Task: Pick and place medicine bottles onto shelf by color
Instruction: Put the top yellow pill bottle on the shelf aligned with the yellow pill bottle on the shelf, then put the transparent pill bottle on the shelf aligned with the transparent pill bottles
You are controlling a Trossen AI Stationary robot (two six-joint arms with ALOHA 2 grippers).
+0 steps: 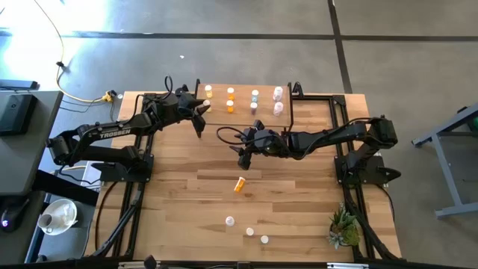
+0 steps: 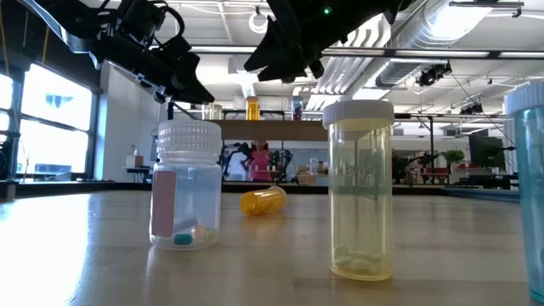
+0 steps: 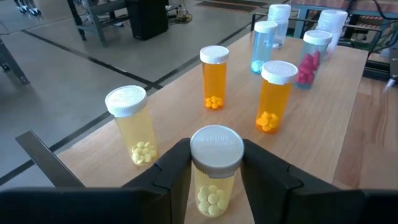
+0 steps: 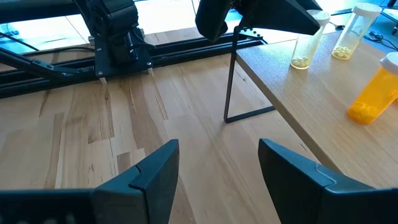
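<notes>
The left gripper clasps an upright yellow bottle standing on the shelf, another yellow bottle just beside; the right gripper, open and empty, hovers nearest the fallen orange bottle.

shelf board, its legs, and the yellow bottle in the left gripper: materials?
Shelf: light wood or wood laminate, matte, faint speckled grain.
Leg: thin black metal rod, likely painted.
Yellow bottle between the left gripper fingers: translucent glossy plastic, pills visible through it; white ribbed cap, opaque plastic.
</notes>
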